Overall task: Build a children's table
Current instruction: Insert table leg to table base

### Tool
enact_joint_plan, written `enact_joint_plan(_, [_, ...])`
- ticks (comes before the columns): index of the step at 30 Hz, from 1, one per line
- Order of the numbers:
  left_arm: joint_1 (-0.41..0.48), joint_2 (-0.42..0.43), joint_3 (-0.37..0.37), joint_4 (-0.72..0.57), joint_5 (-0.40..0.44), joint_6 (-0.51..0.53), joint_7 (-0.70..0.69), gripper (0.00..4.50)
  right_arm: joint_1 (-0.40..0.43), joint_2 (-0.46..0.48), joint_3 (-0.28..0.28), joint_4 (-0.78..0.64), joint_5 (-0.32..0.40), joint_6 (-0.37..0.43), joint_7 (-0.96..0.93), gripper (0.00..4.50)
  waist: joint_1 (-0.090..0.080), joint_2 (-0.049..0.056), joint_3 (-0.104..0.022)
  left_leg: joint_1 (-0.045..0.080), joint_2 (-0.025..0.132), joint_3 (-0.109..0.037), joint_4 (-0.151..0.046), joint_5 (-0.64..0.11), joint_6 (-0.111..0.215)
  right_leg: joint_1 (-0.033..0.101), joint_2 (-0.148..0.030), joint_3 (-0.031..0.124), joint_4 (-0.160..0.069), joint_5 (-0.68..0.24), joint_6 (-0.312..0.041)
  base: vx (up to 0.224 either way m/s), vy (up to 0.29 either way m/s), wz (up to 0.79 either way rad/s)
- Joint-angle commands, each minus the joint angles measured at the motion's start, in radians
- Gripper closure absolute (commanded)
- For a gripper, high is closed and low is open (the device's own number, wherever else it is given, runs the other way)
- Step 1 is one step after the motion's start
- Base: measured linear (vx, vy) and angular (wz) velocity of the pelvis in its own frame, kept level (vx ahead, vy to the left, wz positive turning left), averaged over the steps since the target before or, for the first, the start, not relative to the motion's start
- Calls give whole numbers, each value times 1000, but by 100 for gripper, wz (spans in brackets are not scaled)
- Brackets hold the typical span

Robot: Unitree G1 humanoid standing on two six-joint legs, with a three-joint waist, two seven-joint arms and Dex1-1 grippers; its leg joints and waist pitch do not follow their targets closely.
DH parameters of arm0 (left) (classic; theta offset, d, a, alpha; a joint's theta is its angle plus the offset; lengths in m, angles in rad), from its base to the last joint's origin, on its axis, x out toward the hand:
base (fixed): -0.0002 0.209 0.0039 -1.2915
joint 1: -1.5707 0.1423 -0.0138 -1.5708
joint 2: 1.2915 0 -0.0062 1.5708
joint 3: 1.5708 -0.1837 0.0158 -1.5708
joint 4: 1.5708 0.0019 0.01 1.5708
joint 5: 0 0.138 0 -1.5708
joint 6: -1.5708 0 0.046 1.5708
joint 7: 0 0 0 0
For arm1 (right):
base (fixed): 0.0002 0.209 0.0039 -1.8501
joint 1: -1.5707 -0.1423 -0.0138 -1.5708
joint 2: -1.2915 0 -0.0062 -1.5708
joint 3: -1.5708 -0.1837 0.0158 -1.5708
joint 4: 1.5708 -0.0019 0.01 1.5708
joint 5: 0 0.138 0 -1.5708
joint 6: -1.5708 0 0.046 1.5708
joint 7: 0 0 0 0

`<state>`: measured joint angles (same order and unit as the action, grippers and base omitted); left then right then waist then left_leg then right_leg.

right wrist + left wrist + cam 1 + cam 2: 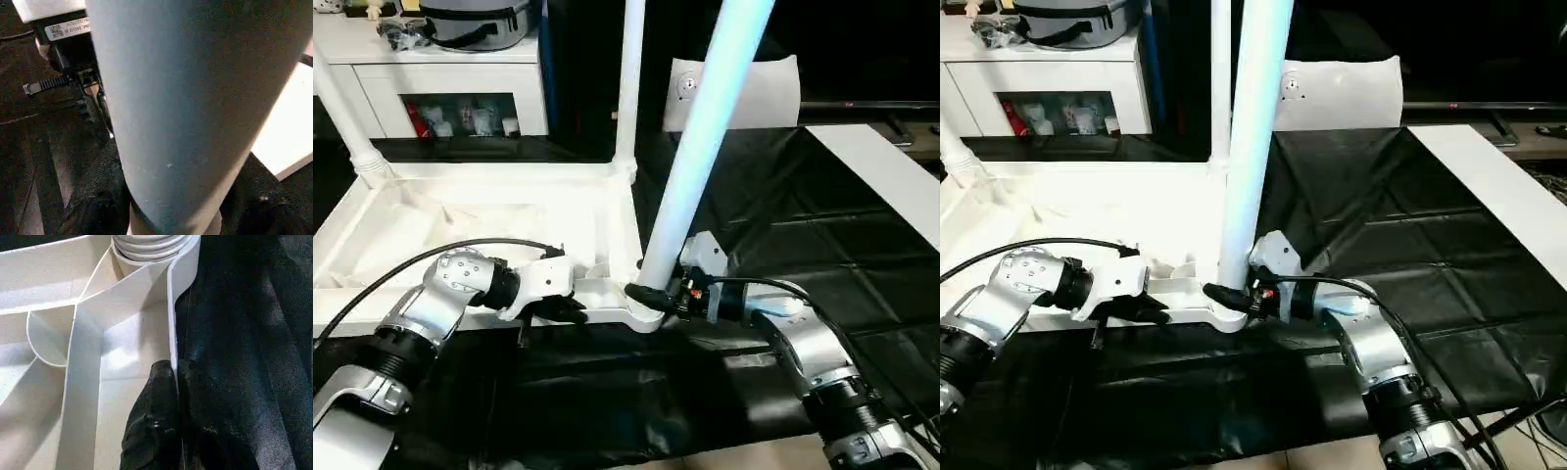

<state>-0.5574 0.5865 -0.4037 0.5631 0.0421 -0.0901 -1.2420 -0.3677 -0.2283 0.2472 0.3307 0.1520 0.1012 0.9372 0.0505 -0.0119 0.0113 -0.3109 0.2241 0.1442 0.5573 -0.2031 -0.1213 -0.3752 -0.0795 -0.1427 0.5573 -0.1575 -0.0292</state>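
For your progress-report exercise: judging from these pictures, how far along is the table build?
Done: the upside-down table top has two legs standing, at its far left corner and far right corner.

In hand: the right gripper holds a third leg at its base in the near corner socket, leaning. The left gripper pinches the top's near rim, steadying it.

Left: straighten this leg, then fit a fourth.

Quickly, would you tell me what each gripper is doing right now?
Left gripper: shut on the tabletop rim.
Right gripper: shut on the near-corner leg.
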Motion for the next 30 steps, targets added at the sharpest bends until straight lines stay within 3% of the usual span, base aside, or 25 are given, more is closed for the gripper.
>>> enact_joint_plan(1, [5, 17, 34, -8, 24, 34, 56, 450, 48, 23, 96, 98, -46, 50, 9, 261, 0, 18, -27, -13, 8, 9, -69, -318, 19, 35, -68, 59, -73, -459, -90, 0, 0, 0])
enact_joint_plan(4, [69, 30, 77, -110, -19, 120, 83, 450, 21, 57, 52, 139, -57, 40, -89, 261, -9, 16, -25, -13, 8, 5, -71, -347, 6, 33, -69, 57, -73, -506, -78, 0, 0, 0])
enact_joint_plan(6, [162, 31, 134, -259, -61, 245, 146, 450, -4, 101, 7, 166, -48, 47, -177, 261, -26, 14, -22, -24, 8, -1, -74, -362, 1, 36, -69, 54, -74, -538, -70, 0, 0, 0])
enact_joint_plan(7, [176, 29, 142, -282, -65, 265, 157, 450, -7, 107, 1, 169, -47, 49, -189, 261, -29, 16, -23, -22, 8, -2, -72, -369, -3, 35, -70, 53, -72, -544, -68, 0, 0, 0])
enact_joint_plan(8, [218, 18, 165, -350, -73, 322, 198, 450, -16, 126, -13, 177, -46, 51, -224, 261, -36, 16, -21, -14, 5, 0, -69, -385, 2, 26, -65, 53, -79, -561, -63, 0, 0, 0])
enact_joint_plan(10, [278, -8, 194, -446, -72, 405, 263, 450, -29, 154, -30, 190, -49, 48, -272, 261, -50, 18, -18, -22, 7, -4, -72, -397, 3, 30, -64, 53, -76, -558, -68, 0, 0, 0])
enact_joint_plan(12, [327, -41, 207, -529, -56, 478, 316, 450, -38, 178, -44, 201, -46, 51, -309, 261, -69, 17, -17, -19, 4, -5, -70, -419, 7, 24, -58, 53, -79, -557, -73, 0, 0, 0])
enact_joint_plan(13, [355, -69, 212, -581, -38, 527, 359, 450, -45, 193, -52, 210, -43, 50, -333, 261, -71, 9, -15, -22, 1, -3, -69, -413, 15, 23, -56, 53, -82, -566, -69, 0, 0, 0])
enact_joint_plan(14, [377, -100, 210, -625, -21, 571, 396, 450, -52, 205, -56, 221, -45, 42, -354, 261, -69, 15, -18, -20, 1, -2, -67, -404, 19, 22, -57, 58, -82, -555, -75, 0, 0, 0])
enact_joint_plan(15, [398, -149, 200, -680, 1, 631, 453, 450, -64, 224, -64, 240, -48, 31, -388, 261, -70, 7, -16, -21, 1, 0, -67, -399, 25, 19, -56, 59, -81, -558, -74, 0, 0, 0])
enact_joint_plan(16, [410, -178, 191, -717, 10, 673, 490, 450, -71, 235, -69, 253, -50, 24, -410, 261, -71, 11, -15, -20, 6, -1, -69, -402, 22, 19, -58, 60, -79, -553, -79, 0, 0, 0])
enact_joint_plan(17, [409, -209, 176, -734, 19, 702, 521, 450, -79, 247, -74, 263, -49, 22, -427, 261, -69, 2, -13, -16, 2, 2, -65, -402, 27, 13, -56, 57, -87, -575, -69, 0, 0, 0])
enact_joint_plan(19, [403, -236, 161, -748, 27, 733, 553, 450, -87, 259, -79, 275, -47, 21, -442, 261, -69, 0, -12, -16, -4, 4, -61, -408, 33, 10, -53, 54, -95, -613, -47, 0, 0, 0])
enact_joint_plan(23, [350, -280, 125, -715, 59, 741, 602, 450, -101, 284, -99, 296, -48, 29, -492, 261, -71, -1, -9, -13, -11, 0, -57, -445, 36, 4, -49, 43, -110, -659, 5, 0, 0, 0])
enact_joint_plan(24, [345, -282, 124, -714, 58, 744, 603, 450, -102, 287, -101, 299, -48, 30, -499, 261, -70, 4, -10, -11, -13, -2, -56, -450, 35, 4, -51, 42, -112, -664, 11, 0, 0, 0])
enact_joint_plan(26, [342, -283, 122, -718, 62, 754, 604, 450, -105, 291, -104, 305, -50, 28, -505, 261, -72, 0, -8, -12, -14, -4, -56, -466, 38, 3, -51, 36, -118, -680, 21, 0, 0, 0])
enact_joint_plan(30, [344, -270, 121, -724, 76, 776, 601, 450, -119, 296, -108, 333, -51, 22, -495, 261, -80, 5, -7, -10, -14, -11, -55, -497, 39, 6, -52, 23, -128, -693, 35, 0, 0, 0])
